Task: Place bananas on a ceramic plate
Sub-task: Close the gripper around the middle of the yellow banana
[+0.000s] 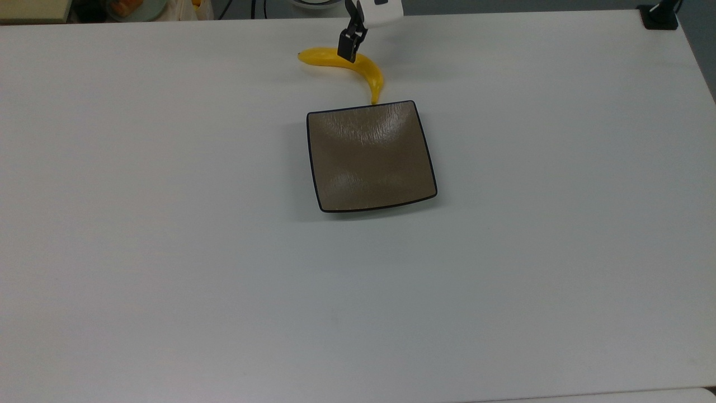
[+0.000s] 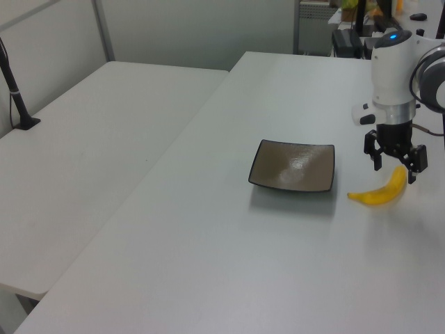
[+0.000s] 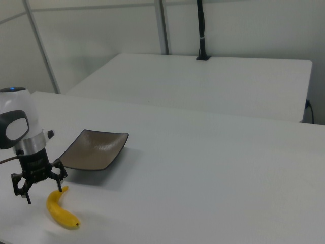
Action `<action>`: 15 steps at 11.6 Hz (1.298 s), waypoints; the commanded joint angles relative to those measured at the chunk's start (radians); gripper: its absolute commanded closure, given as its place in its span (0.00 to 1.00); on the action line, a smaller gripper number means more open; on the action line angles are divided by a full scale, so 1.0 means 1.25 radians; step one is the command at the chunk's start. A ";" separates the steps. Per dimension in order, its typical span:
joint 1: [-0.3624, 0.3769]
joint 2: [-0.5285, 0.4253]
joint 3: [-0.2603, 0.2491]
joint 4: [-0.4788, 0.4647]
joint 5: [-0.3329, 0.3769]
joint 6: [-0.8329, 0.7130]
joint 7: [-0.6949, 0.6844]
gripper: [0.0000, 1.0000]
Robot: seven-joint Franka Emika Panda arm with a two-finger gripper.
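Banana (image 1: 366,70) lies on table beside ceramic plate (image 1: 370,157), not yet grasped; gripper (image 2: 395,158) spread wide above banana; pickup, transfer left

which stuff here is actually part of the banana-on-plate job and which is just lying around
Part of the job:
- curved bright yellow banana, lying on the white table beside the plate
- square glossy brown ceramic plate, nothing on it
- black two-finger gripper, open, above the banana

Just lying about:
- black post on the neighbouring table
- clutter behind the table edge
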 commanded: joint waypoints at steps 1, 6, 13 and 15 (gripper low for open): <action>-0.005 0.048 0.006 -0.022 0.002 0.083 -0.010 0.02; -0.005 0.062 0.006 -0.030 0.000 0.099 -0.009 0.39; -0.005 0.073 0.006 -0.030 0.000 0.100 -0.009 0.76; -0.007 0.073 0.006 -0.030 0.000 0.100 -0.008 0.95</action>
